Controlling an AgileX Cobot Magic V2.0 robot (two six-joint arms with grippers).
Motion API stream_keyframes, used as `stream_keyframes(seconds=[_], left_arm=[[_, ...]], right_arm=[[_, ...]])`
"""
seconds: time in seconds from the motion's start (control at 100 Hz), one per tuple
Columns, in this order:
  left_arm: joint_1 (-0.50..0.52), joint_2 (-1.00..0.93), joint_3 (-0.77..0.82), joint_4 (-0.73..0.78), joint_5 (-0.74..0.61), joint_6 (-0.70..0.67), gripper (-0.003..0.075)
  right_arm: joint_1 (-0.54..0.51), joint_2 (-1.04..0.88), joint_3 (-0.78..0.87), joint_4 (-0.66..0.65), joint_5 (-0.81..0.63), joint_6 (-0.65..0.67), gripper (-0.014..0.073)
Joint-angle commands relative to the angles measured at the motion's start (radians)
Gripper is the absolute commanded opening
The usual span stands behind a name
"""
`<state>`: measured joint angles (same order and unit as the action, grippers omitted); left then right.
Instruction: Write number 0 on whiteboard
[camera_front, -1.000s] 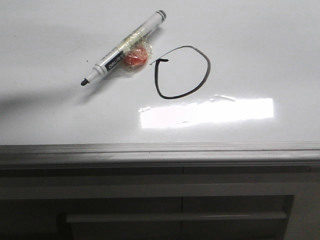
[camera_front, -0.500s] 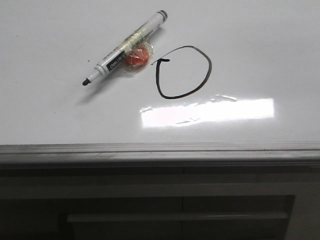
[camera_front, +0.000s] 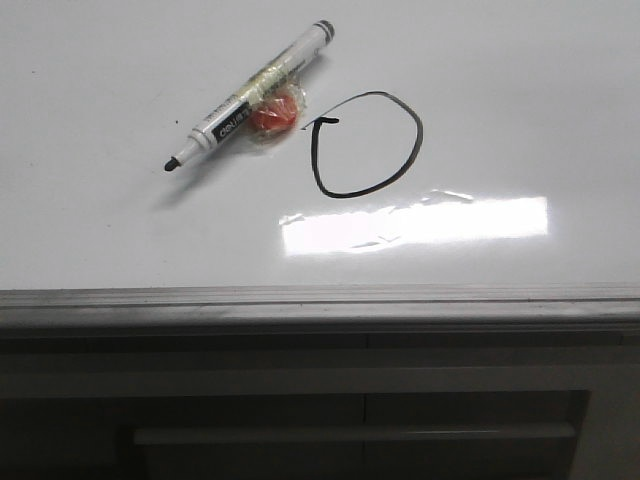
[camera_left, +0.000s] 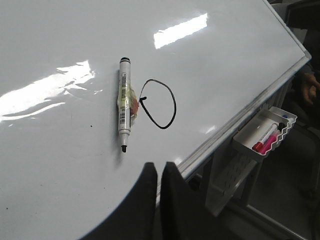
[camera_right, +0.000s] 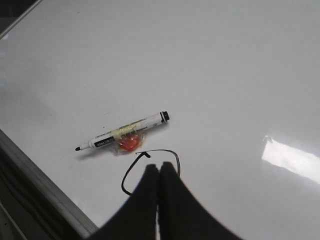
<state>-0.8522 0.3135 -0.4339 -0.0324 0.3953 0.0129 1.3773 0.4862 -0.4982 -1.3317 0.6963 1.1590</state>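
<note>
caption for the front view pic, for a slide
Finished number 0 drawn on the whiteboard, uncapped marker lying beside it.

Front view faces forward over whiteboard (camera_front: 520, 110); both wrist views look down, sharing marker (camera_left: 123, 111).

Probably an office (whiteboard (camera_front: 120, 230), marker tray (camera_left: 265, 137)).

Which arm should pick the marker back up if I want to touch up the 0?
Probably right. Its gripper hangs shut just over the 0, with the marker right beyond. The left gripper, also shut, sits off the whiteboard edge, farther away.
</note>
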Motion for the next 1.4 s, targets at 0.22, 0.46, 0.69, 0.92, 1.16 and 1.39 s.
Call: stream_keyframes(seconds=[0.22, 0.46, 0.69, 0.92, 1.16, 1.39], left_arm=[[0.027, 0.0, 0.028, 0.099, -0.075, 0.006, -0.002], [0.283, -0.141, 0.283, 0.146, -0.237, 0.006, -0.002], [0.521, -0.325, 0.47, 0.044, -0.304, 0.006, -0.002], [0.652, -0.346, 0.469, 0.032, -0.117, 0.008, -0.002], [0.686, -0.346, 0.469, 0.032, -0.117, 0.008, -0.002], [0.686, -0.346, 0.469, 0.032, -0.117, 0.008, -0.002]], right_arm=[[0.0, 0.002, -0.025, -0.061, -0.021, 0.0, -0.0069], [0.0, 0.002, -0.025, -0.061, -0.021, 0.0, -0.0069], [0.0, 0.002, -0.025, -0.061, -0.021, 0.0, -0.0069], [0.0, 0.002, -0.025, -0.061, -0.021, 0.0, -0.0069], [0.0, 0.002, -0.025, -0.061, -0.021, 0.0, -0.0069], [0.0, 0.002, -0.025, -0.061, -0.021, 0.0, -0.0069]])
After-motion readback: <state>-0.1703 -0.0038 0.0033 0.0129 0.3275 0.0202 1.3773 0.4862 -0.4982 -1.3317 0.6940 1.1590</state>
